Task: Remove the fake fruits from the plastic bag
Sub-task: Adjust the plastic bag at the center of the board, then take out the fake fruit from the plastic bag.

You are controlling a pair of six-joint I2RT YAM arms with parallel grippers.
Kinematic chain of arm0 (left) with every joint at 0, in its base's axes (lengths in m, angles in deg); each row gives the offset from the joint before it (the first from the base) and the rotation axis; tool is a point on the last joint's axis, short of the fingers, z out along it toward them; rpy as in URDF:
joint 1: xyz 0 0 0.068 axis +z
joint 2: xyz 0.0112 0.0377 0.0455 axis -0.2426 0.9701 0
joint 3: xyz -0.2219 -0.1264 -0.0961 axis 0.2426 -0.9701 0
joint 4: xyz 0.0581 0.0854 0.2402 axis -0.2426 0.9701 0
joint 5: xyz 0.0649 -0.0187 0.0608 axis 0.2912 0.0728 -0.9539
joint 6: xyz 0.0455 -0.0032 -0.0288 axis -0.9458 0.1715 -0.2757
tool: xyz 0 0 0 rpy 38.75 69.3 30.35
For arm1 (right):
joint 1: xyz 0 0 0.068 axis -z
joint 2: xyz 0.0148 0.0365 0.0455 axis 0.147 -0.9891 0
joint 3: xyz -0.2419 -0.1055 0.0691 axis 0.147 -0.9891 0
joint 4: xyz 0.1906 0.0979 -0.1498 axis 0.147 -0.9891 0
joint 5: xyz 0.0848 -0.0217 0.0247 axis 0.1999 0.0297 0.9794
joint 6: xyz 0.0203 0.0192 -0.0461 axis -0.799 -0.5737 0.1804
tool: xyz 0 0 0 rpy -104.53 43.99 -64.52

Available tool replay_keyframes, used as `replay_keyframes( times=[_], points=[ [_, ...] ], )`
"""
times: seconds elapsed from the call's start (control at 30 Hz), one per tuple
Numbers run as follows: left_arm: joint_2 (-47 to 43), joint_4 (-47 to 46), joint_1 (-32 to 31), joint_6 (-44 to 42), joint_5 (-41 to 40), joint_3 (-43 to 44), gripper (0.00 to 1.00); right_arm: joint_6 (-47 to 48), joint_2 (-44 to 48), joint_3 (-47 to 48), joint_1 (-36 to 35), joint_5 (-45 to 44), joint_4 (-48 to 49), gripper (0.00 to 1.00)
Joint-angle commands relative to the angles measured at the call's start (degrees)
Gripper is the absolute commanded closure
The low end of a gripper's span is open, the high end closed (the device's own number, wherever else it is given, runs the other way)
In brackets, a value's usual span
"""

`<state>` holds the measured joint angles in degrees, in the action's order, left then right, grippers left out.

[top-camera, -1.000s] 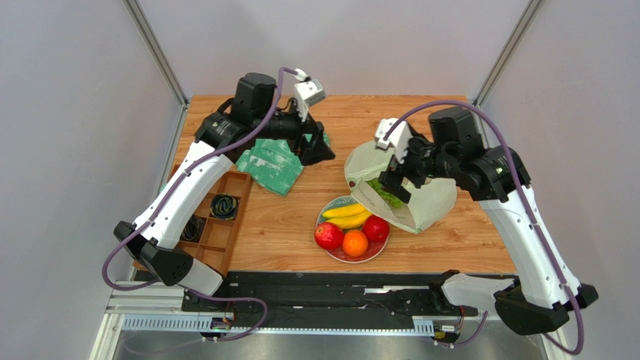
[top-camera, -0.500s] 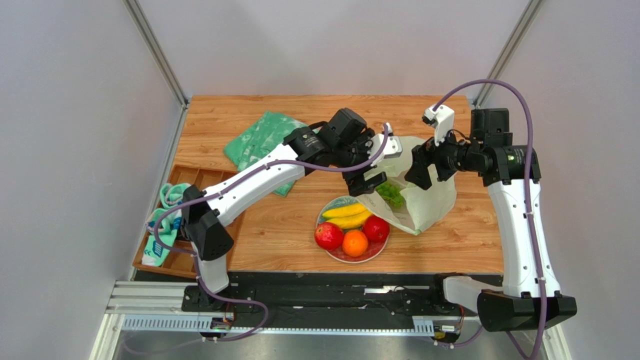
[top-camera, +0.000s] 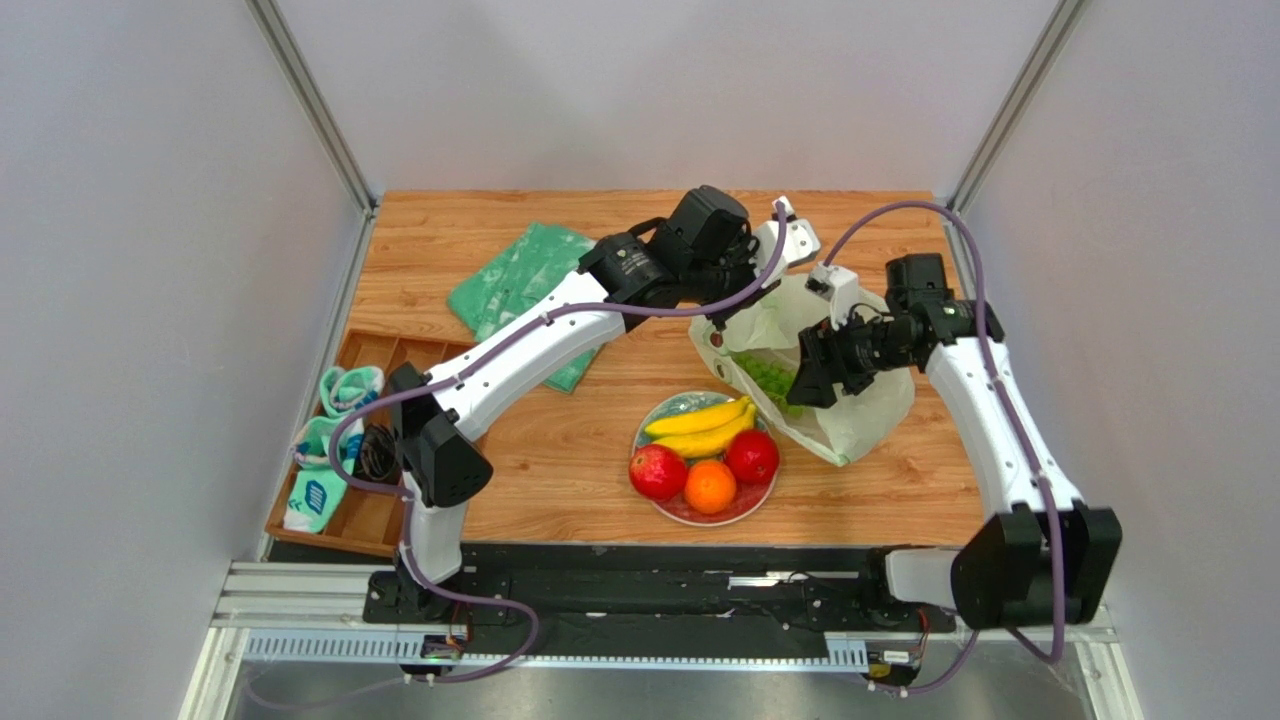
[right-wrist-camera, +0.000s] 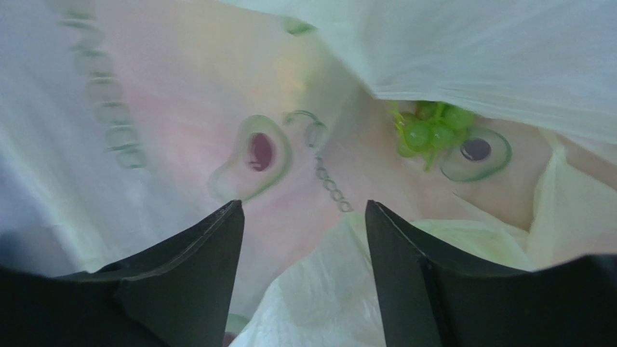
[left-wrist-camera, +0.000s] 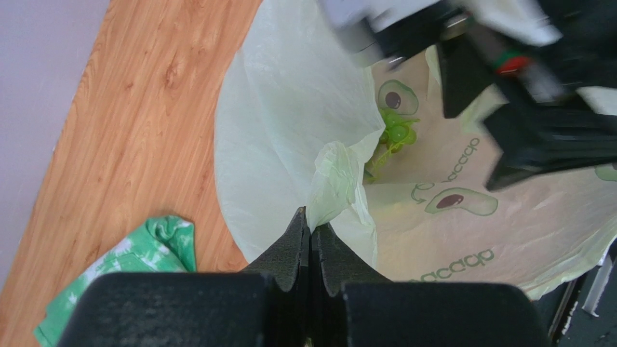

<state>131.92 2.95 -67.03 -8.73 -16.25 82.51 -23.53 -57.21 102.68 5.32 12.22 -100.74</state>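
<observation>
My left claw [left-wrist-camera: 310, 230] is pinched shut on a fold of the plastic bag [left-wrist-camera: 290, 108] at frame centre. My right claw [right-wrist-camera: 303, 205] stands partly open and empty inside it, with the green grape cluster [right-wrist-camera: 427, 130] at upper right.

Plastic bag [top-camera: 860, 408] lies centre-right on tabletop [top-camera: 571, 450]. Grape cluster [top-camera: 769, 371] sits inside it, twd its left side. Plate [top-camera: 664, 411] is just in front-left of bag, right up against it. On plate: banana bunch [top-camera: 703, 428] at back, one round fruit [top-camera: 657, 471] front-left, orange [top-camera: 709, 486] front-centre, 2nd round fruit [top-camera: 751, 456] at right, all packed close. Cloth [top-camera: 519, 285] lies rear-left, well apart from bag. Compartment tray [top-camera: 388, 357] is at tabletop's left edge, in front of cloth, w/ small items in it.
</observation>
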Motion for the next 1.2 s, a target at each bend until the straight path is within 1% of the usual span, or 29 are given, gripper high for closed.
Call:
replay_keyframes(
  times=[0.0, 0.03, 0.07, 0.1, 0.13, 0.17, 0.2, 0.23, 0.3, 0.33, 0.4, 0.43, 0.5, 0.53, 0.6, 0.63, 0.73, 0.77, 0.87, 0.9, 0.97, 1.0, 1.1, 1.17],
  points=[
    [-5.55, -0.77, 0.17, 4.12, -0.04, -1.13, 1.00, 0.30, -6.71, 0.13, 0.84, -14.49, 8.41, 0.37],
    [-6.08, -0.77, 0.17, 4.30, -0.21, -1.48, 1.00, 2.05, -6.90, -0.48, 2.24, -18.35, 5.45, 0.41],
    [-7.39, -1.12, 0.17, 4.22, -0.04, -2.01, 1.00, 3.54, -5.07, -1.44, 4.87, -18.22, 3.07, 0.42],
    [-8.10, -1.38, 0.17, 4.13, 0.31, -3.06, 1.00, 4.95, -3.05, -4.59, 8.55, -18.57, 0.69, 0.43],
    [-8.54, -1.38, 0.17, 3.95, 2.49, -3.33, 1.00, 6.88, -0.16, -6.10, 9.72, -20.57, -4.29, 0.44],
    [-9.24, -1.21, 0.17, 3.69, 3.90, -3.33, 1.00, 10.38, 2.65, -7.33, 10.60, -21.55, -7.47, 0.43],
    [-9.60, -1.03, 0.17, 3.43, 5.48, -2.98, 1.00, 12.33, 8.42, -8.39, 11.13, -22.34, -10.98, 0.42],
    [-9.86, -1.03, 0.17, 3.60, 8.63, -2.72, 1.00, 13.74, 10.83, -8.22, 11.13, -23.22, -17.63, 0.41],
    [-9.95, -0.68, 0.08, 3.52, 11.37, -1.76, 1.00, 16.65, 16.27, -6.74, 11.13, -22.97, -21.46, 0.39],
    [-9.69, -0.42, -0.01, 3.25, 13.47, -1.40, 1.00, 16.92, 17.17, -5.77, 11.05, -22.18, -22.09, 0.37],
    [-9.25, 0.02, -0.09, 2.55, 14.02, -1.14, 1.00, 17.53, 17.10, -4.19, 10.70, -18.94, -20.61, 0.35],
    [-8.46, 0.02, -0.09, 2.46, 13.24, -1.31, 1.00, 16.66, 16.05, -3.48, 10.17, -16.40, -16.60, 0.34],
    [-7.58, 0.11, -0.09, 2.81, 11.14, -1.75, 1.00, 13.51, 12.81, -2.60, 7.03, -14.97, -11.92, 0.34],
    [-6.97, 0.11, -0.09, 2.90, 8.25, -1.92, 1.00, 12.53, 8.00, -1.03, 5.96, -14.36, -7.90, 0.34],
    [-6.87, -0.41, -0.09, 3.60, 4.55, -2.89, 1.00, 9.12, 2.80, 1.52, 4.03, -13.74, -4.44, 0.36],
    [-7.40, -0.50, -0.01, 3.86, 1.49, -3.33, 1.00, 8.05, -1.75, 4.58, 3.67, -12.95, -2.08, 0.36],
    [-9.24, -1.29, 0.26, 5.44, -2.05, -6.05, 1.00, 3.66, -8.20, 8.29, 3.49, -13.38, 1.36, 0.36],
    [-9.68, -1.38, 0.34, 5.62, -2.41, -7.01, 1.00, 2.78, -11.44, 9.78, 1.75, -13.47, 2.16, 0.36],
    [-11.09, -1.65, 0.43, 5.36, -2.15, -10.97, 1.00, -1.00, -15.49, 11.28, 0.68, -14.09, 5.93, 0.26],
    [-11.44, -1.73, 0.52, 5.19, -1.89, -12.81, 1.00, -1.97, -16.38, 11.55, 0.24, -13.83, 6.73, 0.21],
    [-11.88, -2.26, 0.61, 5.36, -1.36, -14.40, 1.00, -5.48, -17.61, 11.82, -0.46, -14.34, 9.54, 0.15],
    [-11.88, -2.35, 0.70, 5.45, -0.92, -15.19, 1.00, -6.97, -19.10, 12.16, -0.82, -15.05, 10.68, 0.10],
    [-10.74, -2.26, 0.96, 6.24, 0.92, -15.11, 1.00, -11.64, -22.79, 14.27, -1.26, -16.10, 13.15, 0.05],
    [-9.78, -2.26, 0.96, 6.85, 1.80, -14.67, 1.00, -13.13, -24.91, 15.68, -1.35, -15.41, 14.29, 0.04]
  ],
)
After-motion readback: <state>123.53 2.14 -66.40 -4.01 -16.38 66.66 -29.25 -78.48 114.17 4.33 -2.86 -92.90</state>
